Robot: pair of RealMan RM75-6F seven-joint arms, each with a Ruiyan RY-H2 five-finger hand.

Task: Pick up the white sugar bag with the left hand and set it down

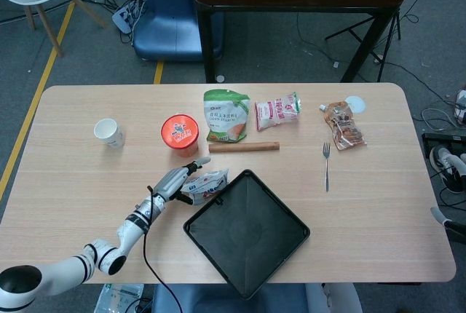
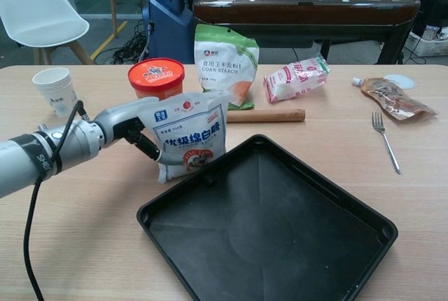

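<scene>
The white sugar bag [image 1: 207, 184] stands upright in the chest view [image 2: 190, 136], just off the far left corner of the black tray [image 1: 191, 229]. My left hand [image 1: 175, 180] reaches in at the bag's left edge [image 2: 129, 122]. Its fingers pass behind the bag's upper left corner and its thumb lies across the lower left of the front. The bag looks undeformed and stands on the table. Only a grey sliver of my right hand [image 1: 444, 218] shows at the right edge of the head view, off the table.
A red tub [image 1: 180, 132], a green corn starch bag [image 1: 226, 115] and a wooden stick [image 1: 244, 146] lie just behind the sugar bag. A paper cup [image 1: 108, 132] stands far left. A pink bag [image 1: 277, 111], brown pouch [image 1: 342, 125] and fork [image 1: 326, 164] lie to the right.
</scene>
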